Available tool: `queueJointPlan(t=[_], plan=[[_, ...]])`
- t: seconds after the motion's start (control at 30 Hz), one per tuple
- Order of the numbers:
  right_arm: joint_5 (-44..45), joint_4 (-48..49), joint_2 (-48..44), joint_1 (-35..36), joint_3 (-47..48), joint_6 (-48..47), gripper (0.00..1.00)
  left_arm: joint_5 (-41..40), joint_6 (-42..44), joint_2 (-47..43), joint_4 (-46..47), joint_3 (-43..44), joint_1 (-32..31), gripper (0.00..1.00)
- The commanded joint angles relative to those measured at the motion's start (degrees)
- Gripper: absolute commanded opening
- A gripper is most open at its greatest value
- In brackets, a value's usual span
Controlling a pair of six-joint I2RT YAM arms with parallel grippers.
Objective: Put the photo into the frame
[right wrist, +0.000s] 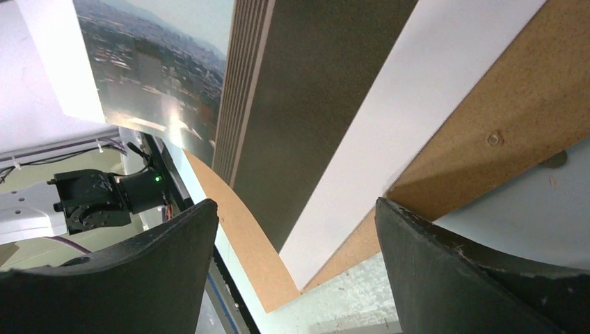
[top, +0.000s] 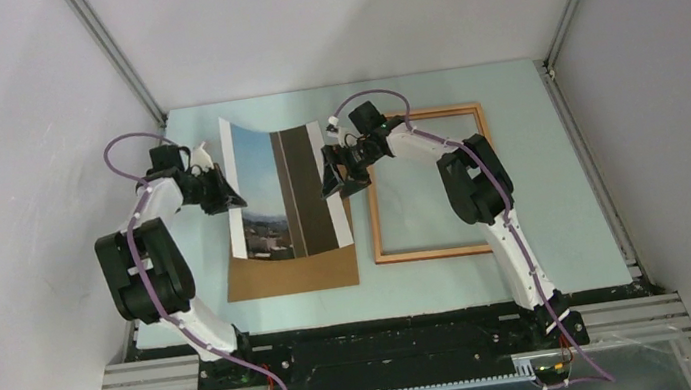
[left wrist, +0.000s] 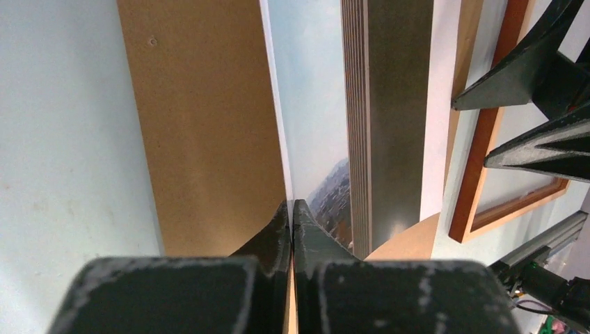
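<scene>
Pale blue-green table (top: 568, 226) seen from above, with two white-and-black robot arms reaching in from six o'clock. At nine o'clock of the work area the left gripper (top: 229, 198) is clenched on the left border of the photo (top: 286, 193) – its wrist view shows the fingers pressed together with the thin sheet edge between them. The photo, blue sky beside a dark tower, is bowed like a trough: its left edge is raised, and its middle sags onto a brown backing board (top: 292, 275) lying flat beneath it. At the photo's three o'clock edge the right gripper (top: 346, 187) hovers with jaws spread wide on either side of the white border, gripping nothing. Further toward three o'clock the orange-brown wooden frame (top: 435, 252) lies on the table just beside the board, with no print in it. Risks, as a judgement: held by one edge only, the sheet may crease, or slide out of the pinch, if the left arm pulls before the right closes – and dragging it rightward could snag a corner on the frame's moulding or nudge the board.
</scene>
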Motion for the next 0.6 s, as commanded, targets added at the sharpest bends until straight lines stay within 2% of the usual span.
queueJointPlan(t=[0.0, 0.13, 0.33, 0.57], plan=[[1.48, -1.55, -4.92, -0.77, -1.41, -1.3, 0.89, -0.89, 0.95, -5.17, 0.7, 1.86, -0.3, 0.0], [2.83, -2.4, -9.32, -1.14, -1.74, -2.1, 0.95, -0.7, 0.46, -9.16, 0.27, 2.14, -0.32, 0.0], [3.34, -1.87, -15.88, -1.81, -2.96, -1.39, 0.97, -4.64, 2.02, -16.37, -3.08, 4.75, -0.42, 0.0], [2.87, -0.01, -21.41, -2.22, -5.3, 0.34, 0.97, -11.83, 5.62, -23.36, -11.86, 13.88, -2.45, 0.0]])
